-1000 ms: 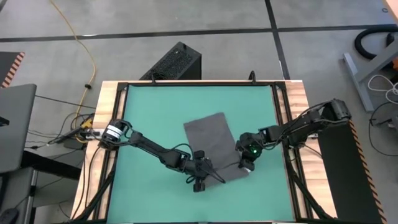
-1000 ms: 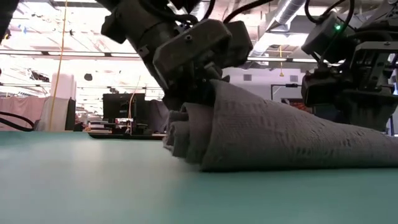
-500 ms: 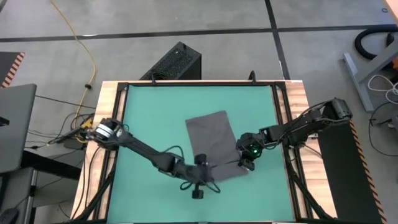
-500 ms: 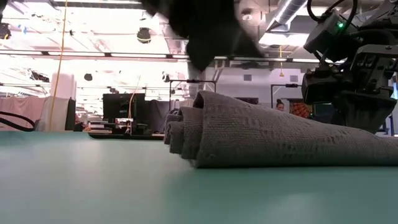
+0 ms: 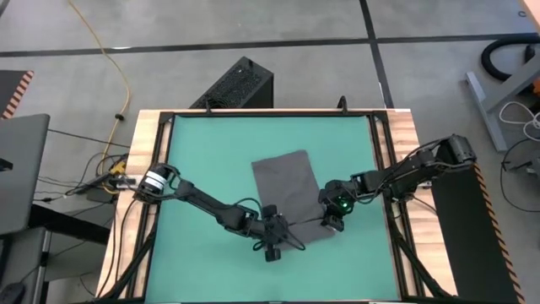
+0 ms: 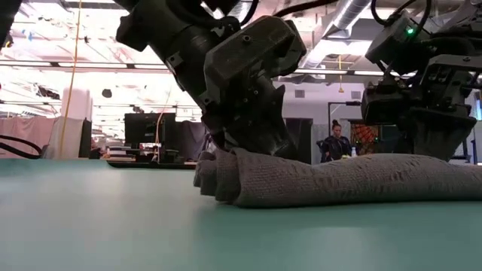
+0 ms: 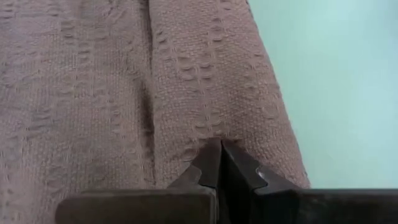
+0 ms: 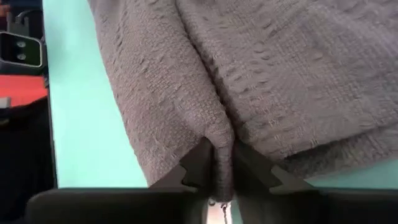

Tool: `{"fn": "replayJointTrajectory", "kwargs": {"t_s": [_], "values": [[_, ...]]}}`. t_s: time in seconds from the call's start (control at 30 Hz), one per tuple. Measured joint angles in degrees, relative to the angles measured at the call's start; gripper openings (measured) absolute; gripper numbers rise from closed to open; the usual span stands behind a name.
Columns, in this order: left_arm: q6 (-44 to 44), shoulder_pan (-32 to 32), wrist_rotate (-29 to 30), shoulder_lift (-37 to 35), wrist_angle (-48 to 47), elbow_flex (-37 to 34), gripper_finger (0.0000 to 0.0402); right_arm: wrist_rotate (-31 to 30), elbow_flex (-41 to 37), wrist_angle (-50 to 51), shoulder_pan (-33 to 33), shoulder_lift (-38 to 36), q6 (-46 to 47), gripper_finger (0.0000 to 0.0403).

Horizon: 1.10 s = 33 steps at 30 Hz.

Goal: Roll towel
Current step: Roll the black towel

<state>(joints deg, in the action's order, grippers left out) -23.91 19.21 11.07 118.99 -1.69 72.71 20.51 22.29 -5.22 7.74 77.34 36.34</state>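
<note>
The dark grey towel (image 5: 285, 187) lies on the teal mat (image 5: 202, 152). Its near end is rolled into a low roll (image 6: 339, 181) that rests on the mat. My left gripper (image 7: 219, 151) is shut, with its tips down on the roll's left end (image 6: 226, 169). My right gripper (image 8: 221, 163) is at the roll's right end (image 5: 333, 221) and is slightly open around a ridge of the cloth. The far part of the towel lies flat. My left gripper presses its shut fingertips (image 7: 211, 158) onto the top of the roll (image 7: 214, 127) near its left end, slanting down from the table's left. The roll lies on the mat beneath them. My right gripper has a raised fold of the towel (image 8: 219, 134) between its two fingers at the roll's right end, slanting down from the table's right. The cloth bunches into a ridge at the tips; the rest lies on the mat.
The mat is framed by black rails and wooden table edges (image 5: 396, 169). A black box (image 5: 240, 84) stands beyond the far edge. A person (image 6: 334, 143) stands far off in the room behind the table. Bare mat lies to the left of the towel and in front of it.
My left gripper moved off the roll's left end, rose and swung toward the near edge, then came back down onto it. That end, held up as a tall cone before, has dropped, and the roll now lies lower and flatter.
</note>
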Motion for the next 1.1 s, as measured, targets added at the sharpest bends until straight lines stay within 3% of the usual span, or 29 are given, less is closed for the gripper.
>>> {"fn": "replayJointTrajectory", "kwargs": {"t_s": [0.17,0.33,0.53,0.67,0.8,0.93,1.1], "values": [[-0.94,0.66,0.24,0.03,-1.96,0.04,0.0,6.35,3.1,7.64,-1.47,-1.2,-2.52,0.0138],[-2.74,0.99,0.13,-0.08,-2.44,-0.94,0.0,6.41,6.31,19.98,-1.53,-6.17,-5.83,0.0178],[-5.92,1.91,-0.74,-0.17,11.7,-8.57,0.0,3.28,6.93,23.64,3.18,-14.52,-11.98,0.0193],[-8.98,1.91,-2.11,-0.14,18.68,-12.68,0.0,-7.66,7.04,20.46,14.4,-17.07,-23.7,0.0193],[-8.87,1.93,-2.91,-0.1,19.74,-13.22,0.0,-21.17,7.05,15.19,26.33,-15.66,-38.15,0.0193],[-8.65,1.73,-3.66,-0.04,19.9,-13.16,0.0,-37.84,7.08,13.33,34.11,-11.66,-41.15,0.0193],[-8.67,1.67,-4.07,-0.04,19.9,-13.16,0.0,-40.61,7.08,12.04,35.78,-4.56,-38.09,0.0194]]}}
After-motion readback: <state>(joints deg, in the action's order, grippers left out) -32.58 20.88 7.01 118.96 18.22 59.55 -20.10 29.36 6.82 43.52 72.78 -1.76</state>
